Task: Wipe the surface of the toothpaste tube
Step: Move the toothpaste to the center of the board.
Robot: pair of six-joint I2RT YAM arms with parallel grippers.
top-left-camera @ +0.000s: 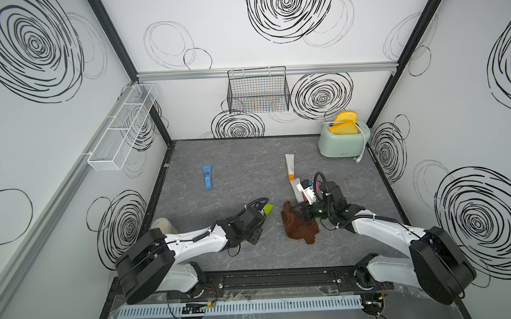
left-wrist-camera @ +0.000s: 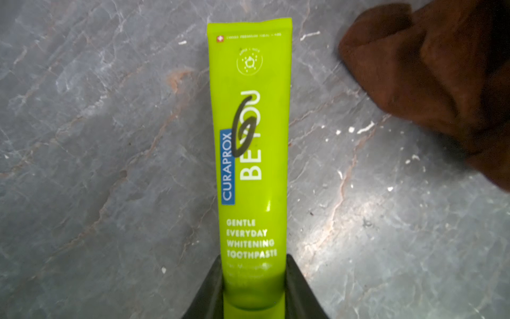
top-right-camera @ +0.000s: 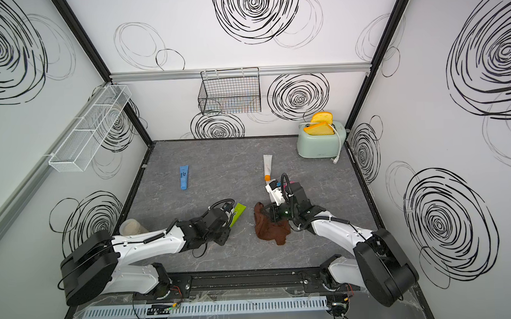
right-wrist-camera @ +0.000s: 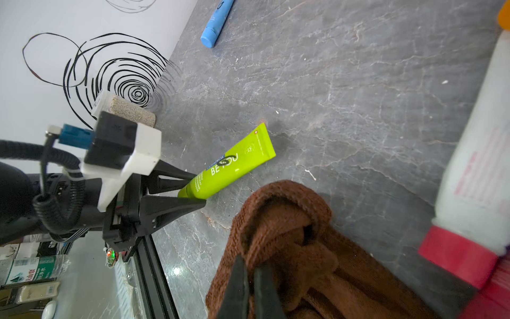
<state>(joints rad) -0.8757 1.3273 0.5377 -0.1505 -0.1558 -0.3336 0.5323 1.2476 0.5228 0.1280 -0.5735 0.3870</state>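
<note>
The lime-green toothpaste tube carries a black scribble on its printed face. My left gripper is shut on the tube's cap end. In the right wrist view the tube slants from the left gripper up and to the right over the grey tabletop. Both top views show the tube sticking out past the left wrist. My right gripper is shut on a bunched brown cloth. The cloth lies just right of the tube, apart from it.
A blue tube lies at mid-left, and a white tube with an orange cap at mid-right. A white tube with a red cap lies beside the right wrist. A mint toaster stands back right, a jar by the left wall.
</note>
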